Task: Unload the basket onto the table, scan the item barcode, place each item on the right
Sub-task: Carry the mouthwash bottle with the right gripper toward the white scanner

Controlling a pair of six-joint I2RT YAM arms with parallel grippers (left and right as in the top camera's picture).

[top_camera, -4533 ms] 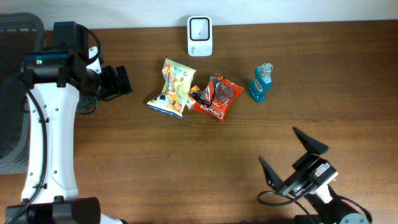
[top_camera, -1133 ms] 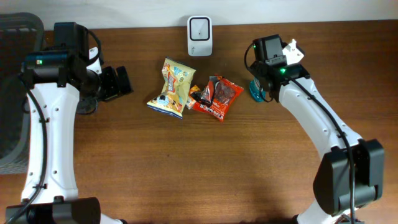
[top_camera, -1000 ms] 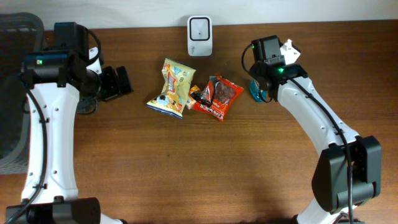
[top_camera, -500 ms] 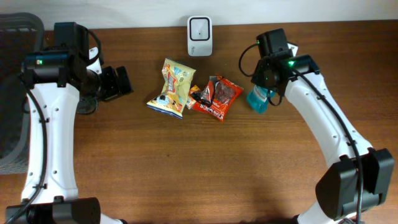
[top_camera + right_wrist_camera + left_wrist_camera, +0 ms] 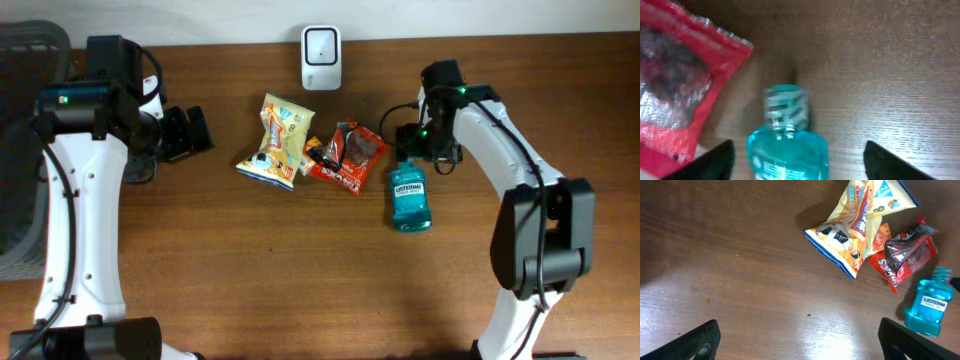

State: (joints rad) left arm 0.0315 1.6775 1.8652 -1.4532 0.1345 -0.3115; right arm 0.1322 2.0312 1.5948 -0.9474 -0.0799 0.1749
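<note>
A teal mouthwash bottle (image 5: 410, 198) lies flat on the table with its label up, just to the right of the red snack bag (image 5: 350, 155). My right gripper (image 5: 422, 143) hovers over its cap end with the jaws open. In the right wrist view the bottle (image 5: 787, 140) is blurred, between the fingers (image 5: 715, 160) without touching either. The white barcode scanner (image 5: 321, 44) stands at the table's back edge. My left gripper (image 5: 186, 133) is open at the far left and holds nothing. From the left wrist view the bottle (image 5: 928, 305) appears at the right.
A yellow snack bag (image 5: 276, 140) lies beside the red bag, and a small dark packet is wedged between them. In the left wrist view the yellow bag (image 5: 860, 225) and red bag (image 5: 902, 250) lie at the upper right. The left arm's base stands along the left edge.
The right gripper had closed on the upright bottle, moved it toward the front, then opened. The bottle now lies flat, free of the jaws. The left arm has not moved.
</note>
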